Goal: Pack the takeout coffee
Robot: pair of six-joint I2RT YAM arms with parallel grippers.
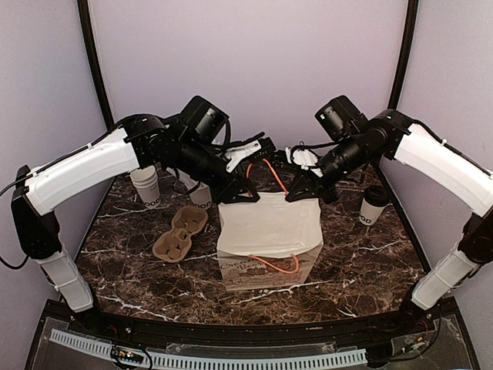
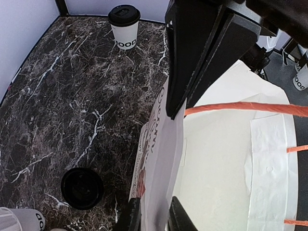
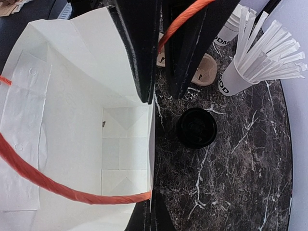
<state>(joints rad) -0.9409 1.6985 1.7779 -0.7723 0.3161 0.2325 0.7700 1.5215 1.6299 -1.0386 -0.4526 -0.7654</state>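
- Dark brown marble-look tabletop [image 1: 362, 262], glossy, veined in white; plain pale walls [image 1: 254, 69] on three sides
- One paper bag [image 1: 269, 227] at centre: white, matte, creased, box-shaped, standing open; two orange twisted-cord handles [image 2: 240, 106]; dark print on the front, too small to read
- Left gripper [image 2: 153, 219]: black fingers narrowly astride the bag's far rim, on the left; pinched or not, cannot tell
- Right gripper [image 2: 179, 111]: clamped shut on the same rim, further right, beside one handle's root
- Takeout coffee [image 1: 375, 206]: one white paper cup, black dome lid, upright on the table by the right wall, well apart from the bag, outside it
- One further round black lid [image 3: 196, 127] just beside the bag's far wall, seen from above; anything beneath hidden
- One white cup of wrapped straws [image 3: 235, 82], straws uncounted; stacked lidless cups [image 1: 202, 194], half hidden by the left arm; one brown moulded-pulp carrier [image 1: 181, 233]
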